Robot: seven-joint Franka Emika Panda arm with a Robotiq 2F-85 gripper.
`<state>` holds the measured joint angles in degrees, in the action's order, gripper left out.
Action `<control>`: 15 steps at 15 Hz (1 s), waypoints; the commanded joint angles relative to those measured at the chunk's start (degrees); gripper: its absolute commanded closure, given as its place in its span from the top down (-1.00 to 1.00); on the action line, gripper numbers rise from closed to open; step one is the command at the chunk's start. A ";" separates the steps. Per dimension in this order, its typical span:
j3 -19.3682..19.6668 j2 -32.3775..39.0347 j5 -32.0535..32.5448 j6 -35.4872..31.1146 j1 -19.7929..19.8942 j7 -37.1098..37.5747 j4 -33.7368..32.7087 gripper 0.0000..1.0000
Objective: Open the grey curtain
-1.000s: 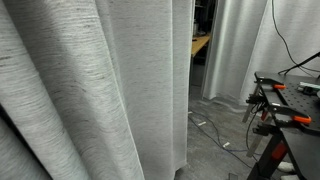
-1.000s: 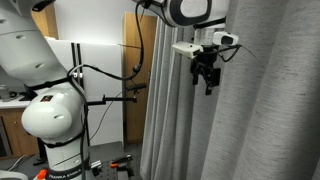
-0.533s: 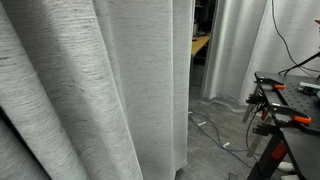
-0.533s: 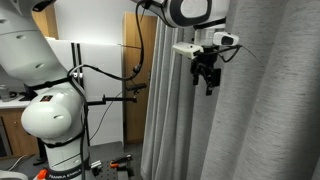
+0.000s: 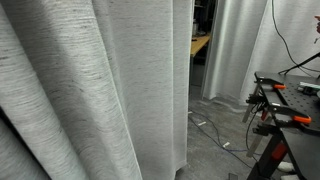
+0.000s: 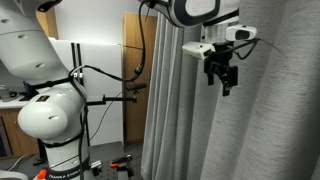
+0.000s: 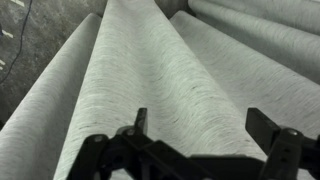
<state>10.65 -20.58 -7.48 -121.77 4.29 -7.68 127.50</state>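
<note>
The grey curtain (image 5: pixel 90 90) is a very large heathered light-grey drape with broad vertical folds; it fills most of an exterior view and hangs at the right of an exterior view (image 6: pixel 270 120). In the wrist view its folds (image 7: pixel 170 70) run up the picture. My gripper (image 6: pixel 222 78) hangs from the arm, right against the curtain's front near its upper part. In the wrist view the two fingers (image 7: pixel 205 130) are spread wide apart with a curtain fold between them, not pinched.
Smoother whiter drapes (image 5: pixel 235 50) hang behind a gap that shows a wooden desk (image 5: pixel 200 43). A black table with orange clamps (image 5: pixel 290 105) stands at the right. A white robot base (image 6: pixel 55 110) with cables and a wooden cabinet (image 6: pixel 135 60) lie beside the curtain.
My gripper has moved to the right along the curtain. The curtain itself looks unchanged.
</note>
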 commanded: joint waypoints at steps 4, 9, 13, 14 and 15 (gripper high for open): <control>2.59 2.27 0.01 -5.84 4.16 0.85 -4.72 1.00; 4.59 3.78 0.58 -8.54 6.11 0.05 -6.68 1.00; 5.52 6.95 0.17 -11.91 6.42 -0.39 -9.21 1.00; 5.82 8.17 0.02 -12.41 6.54 -0.30 -9.98 1.00; 6.09 9.20 -0.10 -12.71 6.67 -0.23 -10.70 1.00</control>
<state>16.11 -15.58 -7.12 -133.05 10.28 -7.70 120.50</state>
